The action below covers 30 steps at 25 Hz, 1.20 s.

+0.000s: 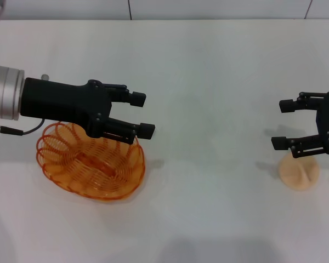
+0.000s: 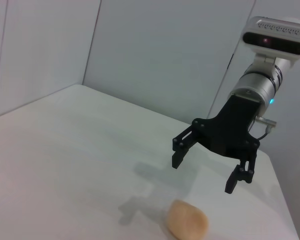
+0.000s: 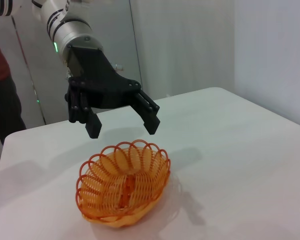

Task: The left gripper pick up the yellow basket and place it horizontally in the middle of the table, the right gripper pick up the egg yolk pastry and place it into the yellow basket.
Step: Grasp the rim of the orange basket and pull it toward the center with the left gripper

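Observation:
The yellow basket (image 1: 90, 161) sits upright on the white table (image 1: 208, 71) at the left front; it also shows in the right wrist view (image 3: 122, 185). My left gripper (image 1: 141, 114) is open and empty, hovering above the basket's far right rim; the right wrist view shows it (image 3: 123, 127) clear of the rim. The egg yolk pastry (image 1: 300, 170) lies on the table at the right and also shows in the left wrist view (image 2: 188, 220). My right gripper (image 1: 281, 125) is open and empty, just above and behind the pastry (image 2: 204, 172).
A grey wall runs along the table's far edge. A person in a dark red top (image 3: 0, 75) stands beyond the table's left side. The stretch of table between basket and pastry is bare.

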Motion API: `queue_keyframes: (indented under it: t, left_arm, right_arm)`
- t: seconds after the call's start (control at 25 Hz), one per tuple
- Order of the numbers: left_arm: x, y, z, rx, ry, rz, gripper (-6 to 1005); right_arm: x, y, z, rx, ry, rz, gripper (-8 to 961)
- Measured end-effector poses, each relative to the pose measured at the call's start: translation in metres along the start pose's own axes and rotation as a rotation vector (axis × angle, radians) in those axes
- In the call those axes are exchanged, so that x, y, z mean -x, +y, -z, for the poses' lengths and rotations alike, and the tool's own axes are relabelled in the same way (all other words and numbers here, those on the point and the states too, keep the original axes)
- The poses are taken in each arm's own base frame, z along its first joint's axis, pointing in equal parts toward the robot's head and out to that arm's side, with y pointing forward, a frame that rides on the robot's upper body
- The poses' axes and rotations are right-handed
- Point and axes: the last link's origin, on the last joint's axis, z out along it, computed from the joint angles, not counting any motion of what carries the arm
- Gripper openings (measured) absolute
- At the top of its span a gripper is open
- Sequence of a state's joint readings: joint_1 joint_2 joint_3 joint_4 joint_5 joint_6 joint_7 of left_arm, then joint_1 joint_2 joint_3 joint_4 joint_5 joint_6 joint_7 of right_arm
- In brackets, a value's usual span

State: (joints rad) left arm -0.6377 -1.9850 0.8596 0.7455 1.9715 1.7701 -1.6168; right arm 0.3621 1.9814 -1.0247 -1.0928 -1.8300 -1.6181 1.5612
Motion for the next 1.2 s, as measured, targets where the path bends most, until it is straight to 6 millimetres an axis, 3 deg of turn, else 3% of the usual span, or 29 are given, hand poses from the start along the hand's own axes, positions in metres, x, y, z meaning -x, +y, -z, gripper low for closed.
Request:
queue_keyframes:
  t: [0.84,1.2]
  left_arm:
    - [0.000,-0.002,0.006,-0.006,-0.025,0.023,878]
    - [-0.003,-0.013,0.026,-0.073,-0.219,0.155,877]
  right_arm:
    - [0.000,0.001,-0.001,0.003,-0.003,0.005,872]
    - [0.002,0.001,-0.003,0.003,-0.016,0.010,872]
